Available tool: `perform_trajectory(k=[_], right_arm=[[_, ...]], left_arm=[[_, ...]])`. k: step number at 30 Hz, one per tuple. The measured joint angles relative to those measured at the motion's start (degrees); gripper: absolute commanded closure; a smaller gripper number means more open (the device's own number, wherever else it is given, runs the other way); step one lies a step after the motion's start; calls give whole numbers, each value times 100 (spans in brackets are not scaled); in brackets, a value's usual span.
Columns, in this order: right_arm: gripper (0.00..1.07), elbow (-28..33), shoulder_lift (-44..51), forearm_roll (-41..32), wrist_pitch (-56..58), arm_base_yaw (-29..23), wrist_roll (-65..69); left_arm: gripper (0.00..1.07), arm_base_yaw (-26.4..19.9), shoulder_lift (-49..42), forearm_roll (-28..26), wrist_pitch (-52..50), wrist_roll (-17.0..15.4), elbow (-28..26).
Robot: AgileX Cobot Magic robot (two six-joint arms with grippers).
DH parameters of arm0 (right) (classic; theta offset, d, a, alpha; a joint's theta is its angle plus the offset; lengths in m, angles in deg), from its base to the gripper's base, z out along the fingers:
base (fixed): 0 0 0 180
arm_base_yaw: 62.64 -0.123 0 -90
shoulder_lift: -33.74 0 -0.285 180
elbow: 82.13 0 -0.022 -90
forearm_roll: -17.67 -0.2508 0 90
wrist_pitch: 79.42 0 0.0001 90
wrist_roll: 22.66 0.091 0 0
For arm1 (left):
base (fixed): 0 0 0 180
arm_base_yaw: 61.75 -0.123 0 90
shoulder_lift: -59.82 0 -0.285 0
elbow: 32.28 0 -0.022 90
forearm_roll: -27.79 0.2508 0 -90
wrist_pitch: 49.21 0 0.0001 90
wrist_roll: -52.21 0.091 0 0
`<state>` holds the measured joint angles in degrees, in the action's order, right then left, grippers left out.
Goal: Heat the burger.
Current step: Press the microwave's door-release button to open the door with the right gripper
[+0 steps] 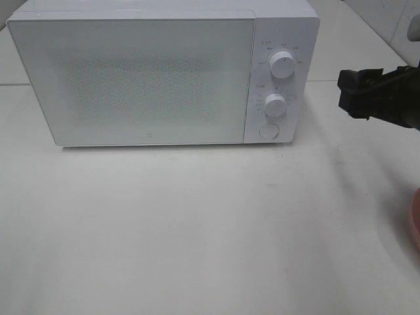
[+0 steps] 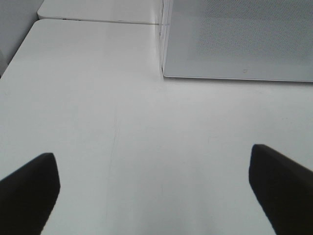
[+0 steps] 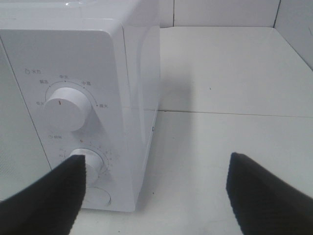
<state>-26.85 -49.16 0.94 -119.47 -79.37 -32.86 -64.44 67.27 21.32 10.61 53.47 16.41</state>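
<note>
On matte white table (image 1: 197,230): microwave (image 1: 151,72), boxy with a glossy white shell. Door is shut, its panel frosted with a fine dot mesh. Control strip on its right has an upper knob (image 1: 282,64) and lower knob (image 1: 275,104), both round and smooth, with a round push button (image 1: 268,130) below. Pink plate (image 1: 415,223): only a curved rim shows, at the right edge of the high view.

Right gripper (image 1: 348,92) sits roughly level off the microwave's right side at knob height, facing the control strip and clear of it. Black fingers spread, nothing between them. Left gripper (image 2: 154,191) is high over bare table, facing the door's lower left corner, fingers spread wide, empty.

Right wrist view shows knob tick marks and printed labels, too small to read from the high view. Left gripper shows only in its own wrist view.

Burger: not visible in any view. Door panel is opaque, so can't tell where it is.
</note>
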Motion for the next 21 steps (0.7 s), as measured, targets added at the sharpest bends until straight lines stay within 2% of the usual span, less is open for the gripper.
perform_trajectory(k=[1,3,10,12,15,19,21], right_arm=[[31,0,0,0,0,0,0],[31,132,-178,-510,-424,-327,-160],[31,418,-544,-963,-1432,-945,-212],[31,521,-859,-1283,-2034,-1318,-275],[31,533,-928,-1392,-2143,-1398,-321],[31,561,-1318,-2028,-2630,-1960,-470],[31,561,-1398,-2143,-2710,-2045,-481]], left_arm=[[3,0,0,0,0,0,0],[3,0,0,0,0,0,0],[3,0,0,0,0,0,0],[3,0,0,0,0,0,0],[3,0,0,0,0,0,0],[3,0,0,0,0,0,0],[3,0,0,0,0,0,0]])
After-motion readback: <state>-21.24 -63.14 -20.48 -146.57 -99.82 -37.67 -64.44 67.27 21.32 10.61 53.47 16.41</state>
